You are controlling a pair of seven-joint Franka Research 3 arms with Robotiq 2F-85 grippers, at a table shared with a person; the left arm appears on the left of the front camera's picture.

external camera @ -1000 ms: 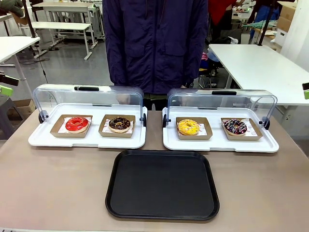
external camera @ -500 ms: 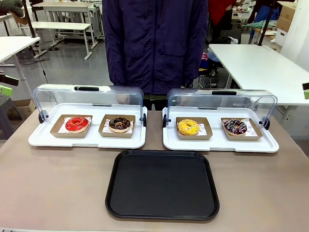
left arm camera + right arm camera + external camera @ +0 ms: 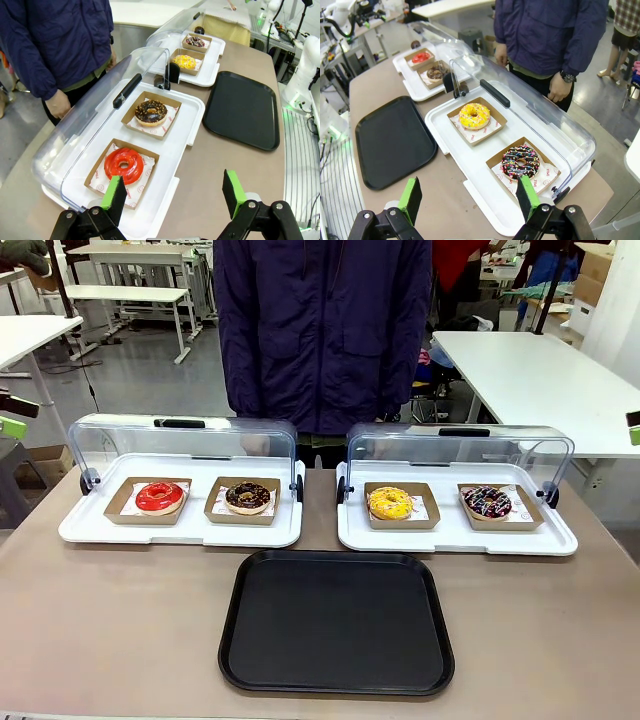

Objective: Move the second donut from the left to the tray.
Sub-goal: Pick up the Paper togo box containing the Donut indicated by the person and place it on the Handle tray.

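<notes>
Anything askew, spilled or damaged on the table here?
Nothing stands out. The chocolate crumb donut and the other three donuts sit in their cardboard trays, display lids raised, the black tray flat in front. The left gripper and right gripper are open.

The right claw point(image 3: 469, 196) hung with its jaws wide apart over the near white display tray point(image 3: 447, 131), whose clear lid point(image 3: 535, 112) stood raised. Inside sat a yellow donut point(image 3: 474, 115) and a sprinkled donut point(image 3: 520, 162). The black tray point(image 3: 392, 140) lay just beside it on the surface point(image 3: 372, 85), and the crumb-topped chocolate donut point(image 3: 437, 73) sat farther off.
</notes>
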